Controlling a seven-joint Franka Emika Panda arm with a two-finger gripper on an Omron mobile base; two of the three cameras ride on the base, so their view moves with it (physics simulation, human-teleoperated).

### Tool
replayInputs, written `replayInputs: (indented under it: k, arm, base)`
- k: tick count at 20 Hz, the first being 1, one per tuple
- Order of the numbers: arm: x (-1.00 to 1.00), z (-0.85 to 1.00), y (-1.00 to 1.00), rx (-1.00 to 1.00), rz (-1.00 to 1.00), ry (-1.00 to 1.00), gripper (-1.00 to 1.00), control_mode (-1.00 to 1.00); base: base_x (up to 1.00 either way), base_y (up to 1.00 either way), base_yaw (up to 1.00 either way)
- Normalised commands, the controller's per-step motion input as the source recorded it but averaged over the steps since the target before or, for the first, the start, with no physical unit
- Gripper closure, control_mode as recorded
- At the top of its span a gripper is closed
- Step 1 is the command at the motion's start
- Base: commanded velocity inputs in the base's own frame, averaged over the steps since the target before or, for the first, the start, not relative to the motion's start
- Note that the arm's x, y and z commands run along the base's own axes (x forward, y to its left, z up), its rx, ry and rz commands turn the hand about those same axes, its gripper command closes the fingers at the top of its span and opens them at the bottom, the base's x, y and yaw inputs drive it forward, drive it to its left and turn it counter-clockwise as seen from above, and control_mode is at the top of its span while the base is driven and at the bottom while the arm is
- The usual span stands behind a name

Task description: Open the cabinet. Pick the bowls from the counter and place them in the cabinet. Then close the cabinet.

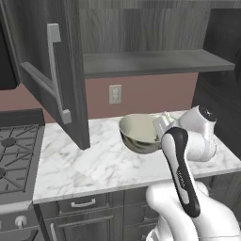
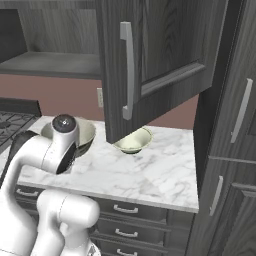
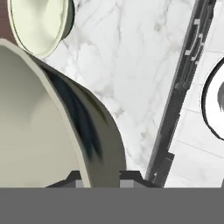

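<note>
Overhead, the dark grey wood-grain wall cabinet (image 1: 155, 28) stands open, both panelled doors swung outward. Its left door (image 1: 56, 70) carries a long vertical silver bar handle (image 1: 56, 75), and its flat grey shelf (image 1: 155, 63) is bare. In the right base view the right door (image 2: 155, 60) hangs out over the white marble surface with grey veins (image 1: 94, 164).

The larger, deeper round bowl (image 1: 139, 134), pale cream-green inside and greyish metallic outside, sits slightly tilted above the surface near its middle, just in front of the white robot arm (image 1: 188, 141). In the hand view the wall of this bowl (image 3: 52, 131) passes between the two dark fingertips (image 3: 131, 177), and the gripper (image 3: 101, 179) is at the rim, jaws well apart with one on either side of the thin wall.

The shallower round bowl (image 2: 132, 141) of the same colouring rests upright on the surface under the right door, near the pink back wall (image 1: 141, 94) and apart from the larger bowl. It appears again at the top left of the hand view (image 3: 37, 24).

A white wall outlet (image 1: 115, 94) is set above the surface, and a black gas stove top (image 1: 16, 155) adjoins the surface at its left end. Low drawer cabinets with short handles (image 1: 84, 204) run beneath.
</note>
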Motion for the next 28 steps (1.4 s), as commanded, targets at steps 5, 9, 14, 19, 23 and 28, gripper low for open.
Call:
replayInputs:
  k: [5,9,14,19,23,28]
  arm:
    - [-0.35,0.85,0.00,0.00,0.00,0.00,1.00,-1.00]
    - [-0.08,0.72,0.03,0.00,0.00,-0.08,1.00,-1.00]
    - [-0.05,0.57,0.17,-0.03,0.00,-0.31,1.00,-1.00]
    - [0.00,0.52,0.24,0.00,0.00,-0.27,1.00,-1.00]
    - [0.00,0.41,0.24,0.00,0.00,-0.29,1.00,-1.00]
    - [0.05,0.33,0.14,0.00,0.03,-0.18,1.00,-1.00]
  base:
    - [0.00,0.00,0.00]
    - [0.00,0.00,0.00]
    - [0.00,0.00,0.00]
    - [0.00,0.00,0.00]
    - [0.00,0.00,0.00]
    - [0.00,0.00,0.00]
